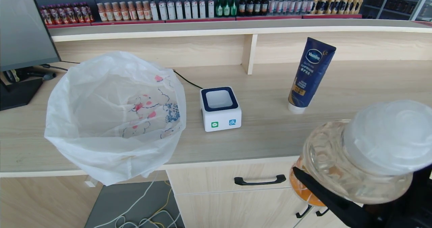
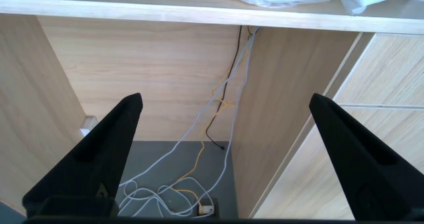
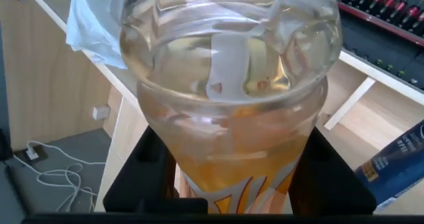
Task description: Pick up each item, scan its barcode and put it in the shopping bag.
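Observation:
My right gripper (image 1: 324,201) is shut on a clear plastic bottle (image 1: 357,160) with a pale cap and an orange label, held up off the counter at the front right; the bottle (image 3: 228,98) sits between the black fingers (image 3: 142,177). A white shopping bag (image 1: 114,116) stands open on the counter at the left. The white barcode scanner (image 1: 220,108) with a dark-rimmed window sits mid-counter. A dark blue tube (image 1: 310,76) stands on its cap at the back right. My left gripper (image 2: 225,164) is open below the counter edge, above cables on the floor.
A monitor (image 1: 23,25) stands at the far left with a cable running to the scanner. A wooden divider (image 1: 249,54) rises behind the scanner under a raised ledge. Drawers with black handles (image 1: 260,180) sit below the counter. Bottles line the shelves behind.

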Robot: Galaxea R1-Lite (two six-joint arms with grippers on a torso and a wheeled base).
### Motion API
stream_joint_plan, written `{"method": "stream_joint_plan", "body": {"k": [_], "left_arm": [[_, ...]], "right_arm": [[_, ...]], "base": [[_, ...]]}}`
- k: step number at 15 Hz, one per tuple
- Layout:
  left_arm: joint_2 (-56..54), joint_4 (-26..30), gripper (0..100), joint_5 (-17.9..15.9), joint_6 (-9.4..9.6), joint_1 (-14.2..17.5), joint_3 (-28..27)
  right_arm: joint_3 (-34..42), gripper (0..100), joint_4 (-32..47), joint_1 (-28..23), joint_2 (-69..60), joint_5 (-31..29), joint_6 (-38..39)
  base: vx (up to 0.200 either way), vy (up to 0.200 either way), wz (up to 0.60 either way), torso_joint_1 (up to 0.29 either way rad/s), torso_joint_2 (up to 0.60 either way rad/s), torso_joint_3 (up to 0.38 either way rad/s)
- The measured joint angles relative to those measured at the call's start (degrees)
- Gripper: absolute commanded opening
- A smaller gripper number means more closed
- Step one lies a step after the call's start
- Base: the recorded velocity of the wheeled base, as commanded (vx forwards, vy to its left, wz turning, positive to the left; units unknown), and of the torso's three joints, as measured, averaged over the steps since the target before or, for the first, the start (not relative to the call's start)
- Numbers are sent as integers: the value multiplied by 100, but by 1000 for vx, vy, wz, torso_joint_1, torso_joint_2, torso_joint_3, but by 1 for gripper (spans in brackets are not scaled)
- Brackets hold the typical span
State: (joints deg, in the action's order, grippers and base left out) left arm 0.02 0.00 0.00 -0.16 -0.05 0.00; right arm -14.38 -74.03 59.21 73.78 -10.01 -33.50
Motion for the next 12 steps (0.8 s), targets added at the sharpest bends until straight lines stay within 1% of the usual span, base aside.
{"method": "stream_joint_plan", "body": {"k": [3, 4, 7, 10, 12], "left_arm": [[0, 0, 100, 0, 0, 2, 0], [0, 0, 100, 0, 2, 5, 0], [0, 0, 100, 0, 0, 5, 0], [0, 0, 100, 0, 0, 2, 0], [0, 0, 100, 0, 0, 2, 0]], "right_arm": [[-41, 0, 0, 600, 50, -91, -640], [-52, 0, -2, 716, 59, -102, -791], [-140, 0, -4, 870, 105, -96, -1053], [-300, 0, 13, 1314, 360, -96, -1253], [-455, 0, 134, 1487, 502, -83, -1328]], "base": [[0, 0, 0, 0, 0, 0], [0, 0, 0, 0, 0, 0], [0, 0, 0, 0, 0, 0], [0, 0, 0, 0, 0, 0], [0, 0, 0, 0, 0, 0]]}}
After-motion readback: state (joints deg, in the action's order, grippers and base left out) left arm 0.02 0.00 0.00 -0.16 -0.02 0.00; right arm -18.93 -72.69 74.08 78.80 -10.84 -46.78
